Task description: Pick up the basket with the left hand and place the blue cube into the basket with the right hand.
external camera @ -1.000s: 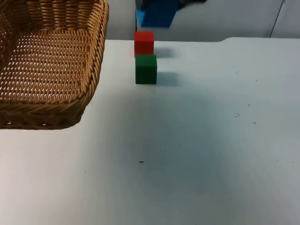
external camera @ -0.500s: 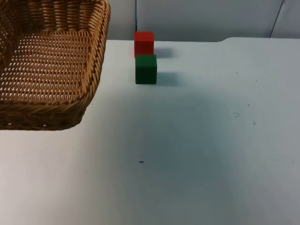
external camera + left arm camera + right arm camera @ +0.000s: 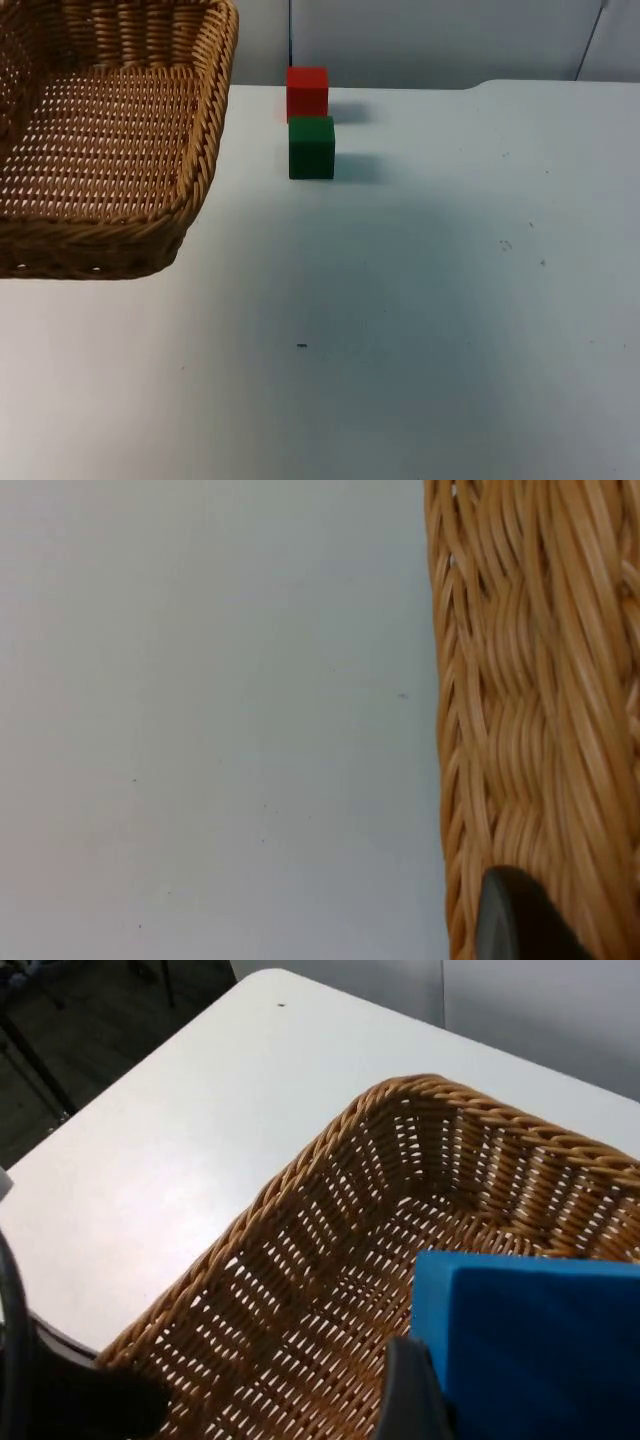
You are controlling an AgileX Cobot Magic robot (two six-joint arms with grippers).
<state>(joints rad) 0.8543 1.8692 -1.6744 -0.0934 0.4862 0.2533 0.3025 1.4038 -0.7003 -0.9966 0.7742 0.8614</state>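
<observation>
Against the right gripper's (image 3: 455, 1400) fingertip (image 3: 410, 1395) sits the blue cube (image 3: 530, 1345), gripped and partly cut off, above the basket (image 3: 100, 140). The left gripper's grip cannot be told. At upper left in the top view, the basket runs off-frame; a red cube (image 3: 307, 92) and green cube (image 3: 311, 147) stand beside it.

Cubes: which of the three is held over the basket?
The blue cube, above the basket; the red cube and green cube stand on the table.

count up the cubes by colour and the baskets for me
Red cube: 1
Green cube: 1
Blue cube: 1, held over the basket
Basket: 1
Total: 4 things, 3 of them cubes
</observation>
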